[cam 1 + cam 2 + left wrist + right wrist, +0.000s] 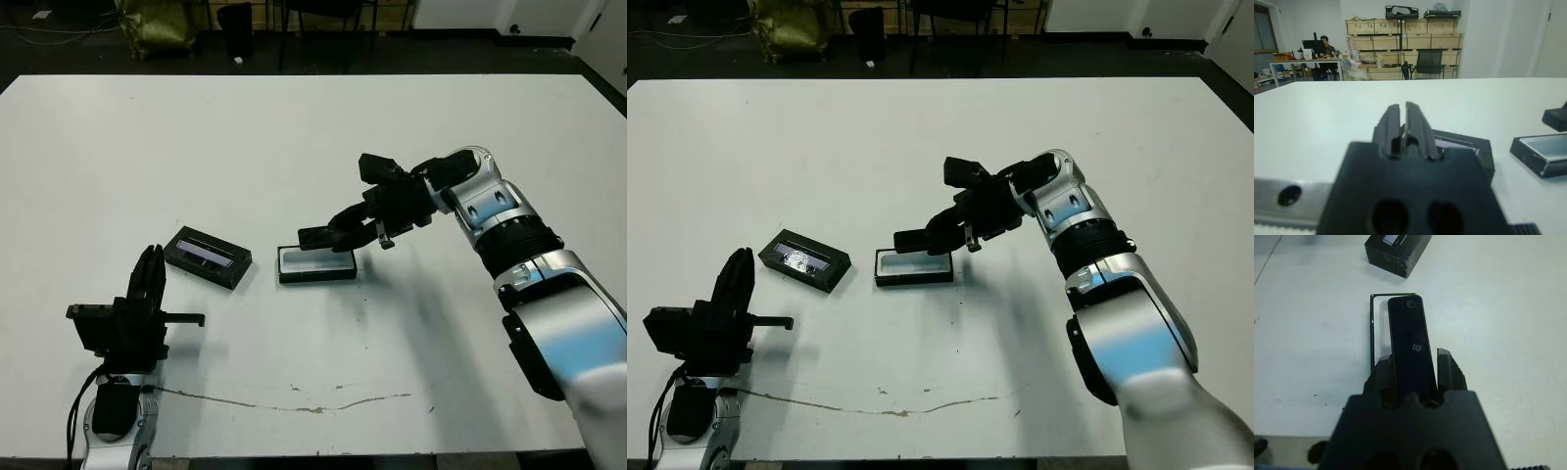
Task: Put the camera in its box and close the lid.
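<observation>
My right gripper is shut on the camera, a flat black oblong that sticks out past the fingers. The camera hangs just above the box, lengthwise over its white-lined inside. In the right wrist view the camera hides most of the box, whose rim shows beside it. To the box's left the lid lies on the table, its glossy purplish strip facing up. My left gripper is shut and holds nothing, near the table's front left, a hand's width short of the lid.
The white table is bare apart from these things, with a thin dark scratch near its front edge. Chairs and dark floor lie beyond the far edge. A person sits at a desk far off in the left wrist view.
</observation>
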